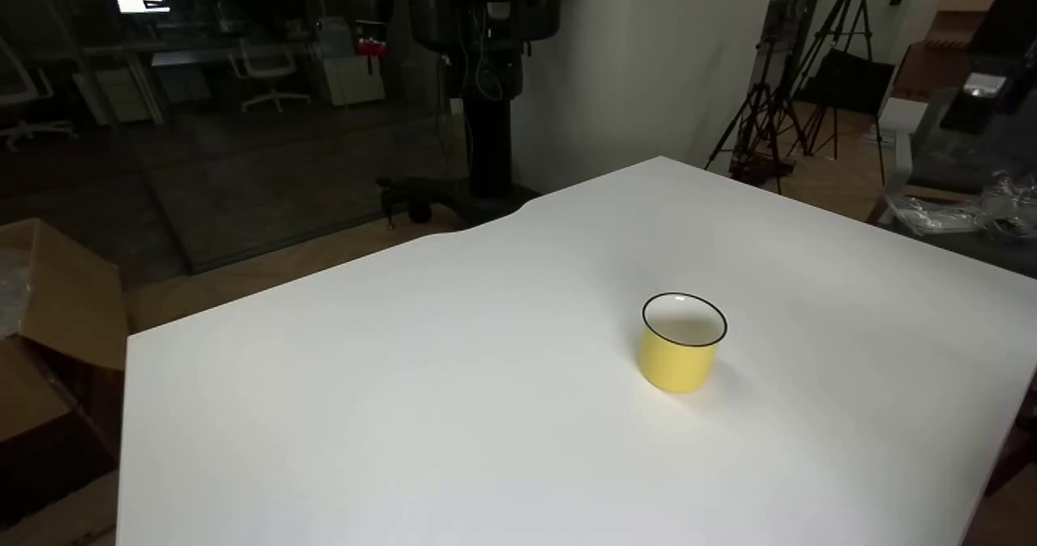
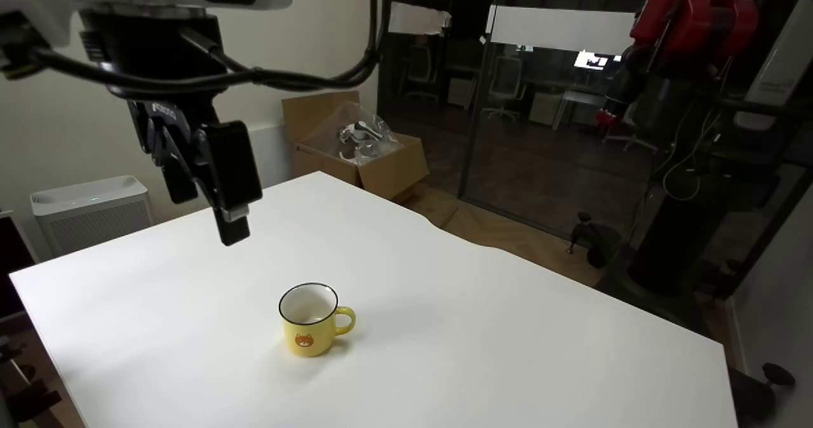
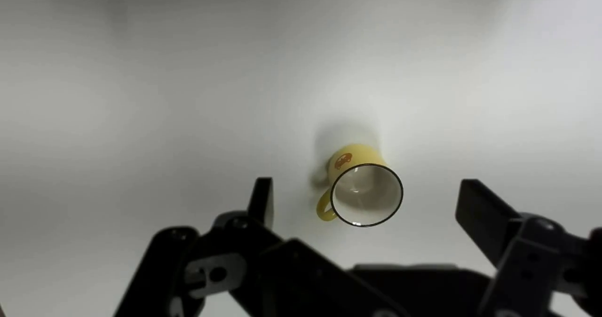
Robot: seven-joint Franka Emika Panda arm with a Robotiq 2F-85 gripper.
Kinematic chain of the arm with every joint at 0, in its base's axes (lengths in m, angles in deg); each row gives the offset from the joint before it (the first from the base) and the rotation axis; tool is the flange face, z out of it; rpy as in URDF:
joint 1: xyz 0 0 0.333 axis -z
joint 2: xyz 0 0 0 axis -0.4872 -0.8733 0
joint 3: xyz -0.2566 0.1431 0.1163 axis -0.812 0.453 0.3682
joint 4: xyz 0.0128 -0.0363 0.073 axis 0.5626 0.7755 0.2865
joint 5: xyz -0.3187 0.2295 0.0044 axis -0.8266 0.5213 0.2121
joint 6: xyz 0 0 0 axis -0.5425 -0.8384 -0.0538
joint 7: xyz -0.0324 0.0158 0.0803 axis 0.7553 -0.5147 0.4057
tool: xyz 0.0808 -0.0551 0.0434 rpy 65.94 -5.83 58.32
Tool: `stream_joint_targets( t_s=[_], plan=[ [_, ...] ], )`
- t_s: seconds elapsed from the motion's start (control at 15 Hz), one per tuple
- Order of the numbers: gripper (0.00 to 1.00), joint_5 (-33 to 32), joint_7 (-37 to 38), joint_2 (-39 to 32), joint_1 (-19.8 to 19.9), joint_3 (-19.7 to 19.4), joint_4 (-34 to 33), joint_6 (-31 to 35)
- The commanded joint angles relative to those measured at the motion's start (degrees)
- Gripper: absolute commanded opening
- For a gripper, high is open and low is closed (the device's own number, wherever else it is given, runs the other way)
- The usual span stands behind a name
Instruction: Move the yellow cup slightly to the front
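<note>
We see the yellow cup (image 2: 317, 336) upright on the white table (image 2: 508, 326), near and left in an exterior view, its handle pointing right. The gripper (image 3: 369, 202) hangs above the table, clear of the cup, its fingers (image 3: 489, 227) spread apart. Past the far edge we find an open cardboard box (image 2: 394, 167) and a glass wall (image 2: 540, 155), the chairs (image 2: 506, 84) behind it dim. A red-and-black machine (image 2: 692, 25) at right is cut off. In an exterior view with tripods (image 1: 761, 96) far right, the handle is hidden.
</note>
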State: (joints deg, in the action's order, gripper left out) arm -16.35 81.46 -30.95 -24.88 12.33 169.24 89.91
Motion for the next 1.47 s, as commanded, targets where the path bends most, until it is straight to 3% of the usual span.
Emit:
stream_joint_targets(
  t_s=[0.0, 0.07, 0.33, 0.47, 0.73, 0.93, 1.13, 1.2, 1.27, 1.4],
  plan=[
    [1.0, -5.6, -7.6, -9.4, 0.0, -1.0, -5.1, 0.1],
    [1.0, -3.5, -3.9, -3.4, 0.2, -0.3, -1.3, 0.1],
    [1.0, -3.6, -4.5, -4.9, 0.2, -0.4, -1.6, 0.4],
    [1.0, -3.9, -0.5, -4.1, 0.9, 1.1, 0.0, 5.9],
    [1.0, -11.6, 8.8, -14.6, 5.1, 7.3, -5.8, 16.5],
    [1.0, -23.6, 19.2, -24.3, 11.5, 12.4, -12.9, 17.2],
    [1.0, -31.7, 26.6, -33.0, 10.9, 12.6, -19.9, 14.6],
    [1.0, -30.1, 23.7, -34.3, 8.4, 11.0, -20.8, 13.9],
    [1.0, -28.9, 21.7, -29.5, 7.6, 8.8, -15.9, 16.0],
    [1.0, -29.0, 21.7, -33.5, 6.3, 8.3, -18.8, 15.7]
  ],
)
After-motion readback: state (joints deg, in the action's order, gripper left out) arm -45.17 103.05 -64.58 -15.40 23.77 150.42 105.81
